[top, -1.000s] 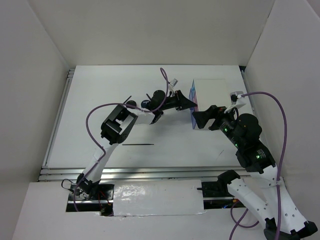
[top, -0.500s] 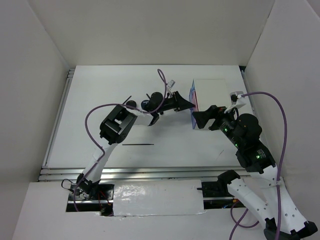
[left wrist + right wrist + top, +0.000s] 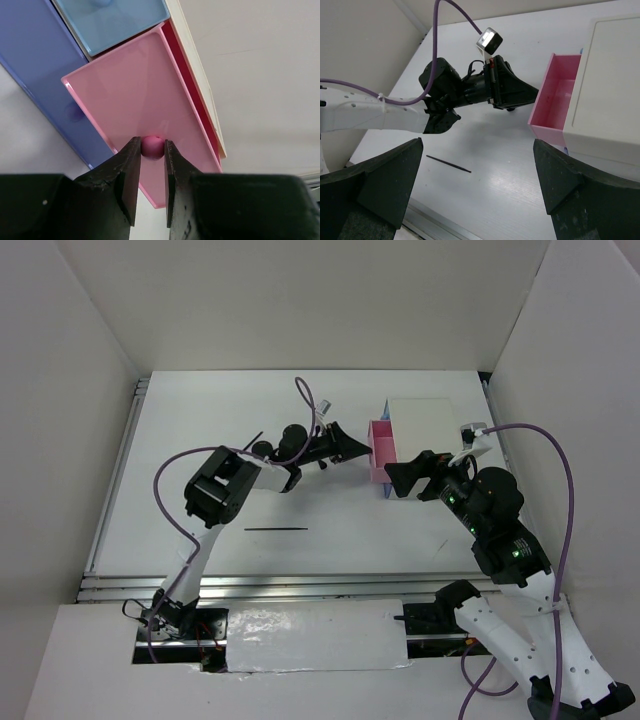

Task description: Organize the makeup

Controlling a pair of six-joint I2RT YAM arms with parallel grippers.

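Pink knob (image 3: 152, 148) sat pinched between the narrow-set fingers (image 3: 131, 165) of the left gripper (image 3: 152, 141), one pad touching each side of it. Just past the fingertips lay the front of the pink drawer (image 3: 135, 100) that carried the knob, standing partly out of the white box (image 3: 196, 75). Beyond it, farther from the fingers, were a light blue drawer (image 3: 112, 20) and, to their left, a purple drawer (image 3: 35, 60). In the top view the left gripper (image 3: 350, 447) reached sideways to the pink drawer (image 3: 380, 445) at the near-left side of the white box (image 3: 425, 420). The right gripper (image 3: 403, 478) hung just beside the drawer's near end, its fingers (image 3: 385, 185) spread wide and holding nothing. The only makeup that could be told, a thin black pencil (image 3: 275, 529), lay flat on the table (image 3: 200, 410), well apart from both pairs of fingers, back behind the left ones toward the arm bases. From the right wrist the black pencil (image 3: 448, 164) showed between the spread fingers, nearer the left-hand one, untouched.
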